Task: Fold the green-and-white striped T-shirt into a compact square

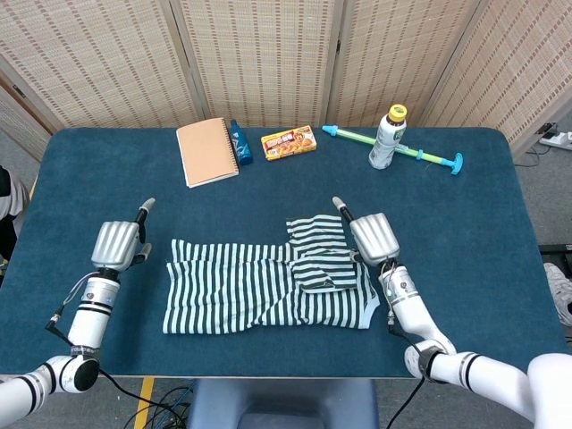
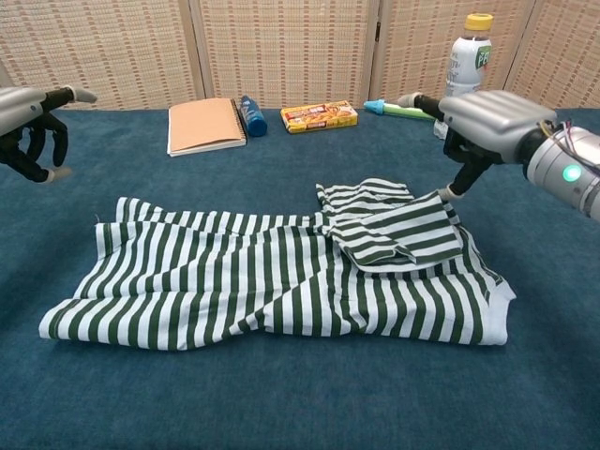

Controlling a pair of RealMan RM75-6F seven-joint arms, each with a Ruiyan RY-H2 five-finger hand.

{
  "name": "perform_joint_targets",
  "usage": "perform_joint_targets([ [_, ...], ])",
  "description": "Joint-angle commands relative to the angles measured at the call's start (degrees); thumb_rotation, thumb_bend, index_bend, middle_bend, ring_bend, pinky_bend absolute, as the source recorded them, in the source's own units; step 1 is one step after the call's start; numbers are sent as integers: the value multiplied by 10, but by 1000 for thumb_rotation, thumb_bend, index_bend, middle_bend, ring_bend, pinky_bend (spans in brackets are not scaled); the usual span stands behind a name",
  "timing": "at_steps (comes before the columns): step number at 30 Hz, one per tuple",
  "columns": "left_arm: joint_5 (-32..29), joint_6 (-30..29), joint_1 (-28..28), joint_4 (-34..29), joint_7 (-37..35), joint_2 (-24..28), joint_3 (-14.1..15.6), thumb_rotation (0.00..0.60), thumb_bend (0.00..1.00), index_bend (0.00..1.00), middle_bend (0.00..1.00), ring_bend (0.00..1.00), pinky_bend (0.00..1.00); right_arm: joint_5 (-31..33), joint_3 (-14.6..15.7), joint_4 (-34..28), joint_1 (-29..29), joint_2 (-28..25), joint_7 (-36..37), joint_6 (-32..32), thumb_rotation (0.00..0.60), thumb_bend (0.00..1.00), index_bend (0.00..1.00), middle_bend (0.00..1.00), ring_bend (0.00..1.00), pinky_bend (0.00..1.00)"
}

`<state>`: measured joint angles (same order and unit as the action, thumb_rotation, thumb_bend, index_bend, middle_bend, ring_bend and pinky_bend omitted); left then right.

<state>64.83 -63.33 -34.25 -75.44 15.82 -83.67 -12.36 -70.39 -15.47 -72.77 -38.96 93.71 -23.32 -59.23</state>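
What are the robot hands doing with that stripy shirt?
They are folding it. The striped T-shirt lies on the blue table, with one sleeve already folded in. The right hand is open, with a fingertip still lifting the folded sleeve's edge. The left hand waits off to the left side, not touching the shirt.

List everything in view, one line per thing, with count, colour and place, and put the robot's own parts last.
T-shirt: one, green-and-white striped, lying partly folded on the near middle of the table.
Notebook: one, tan, far left of the table.
Small tube: one, blue, beside the notebook's right edge.
Box: one, yellow, far middle.
Bottle: one, white with yellow cap, upright, far right.
Long toy: one, green and blue, lying behind the bottle.
Table: one, dark blue cover.
Screen: woven beige panels behind the table.
Left hand: silver, raised left of the shirt, holding nothing.
Right hand: silver, at the folded sleeve's edge.
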Motion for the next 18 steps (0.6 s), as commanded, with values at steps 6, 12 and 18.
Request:
perform_joint_targets([
  [6,-5,1,5,-18,7,14,3,600,364,0,611,663,937,-30,3,-80,12,-53,4,-45,600,232,70,971,1000,1000],
  [12,-8,2,6,-26,9,17,3,600,364,0,608,663,937,-4,4,-73,14,-55,-8,-41,600,255,81,971,1000,1000],
  [18,-9,1,8,-30,10,18,4,600,364,0,608,663,937,47,18,-40,4,-38,-43,4,600,105,82,971,1000,1000],
])
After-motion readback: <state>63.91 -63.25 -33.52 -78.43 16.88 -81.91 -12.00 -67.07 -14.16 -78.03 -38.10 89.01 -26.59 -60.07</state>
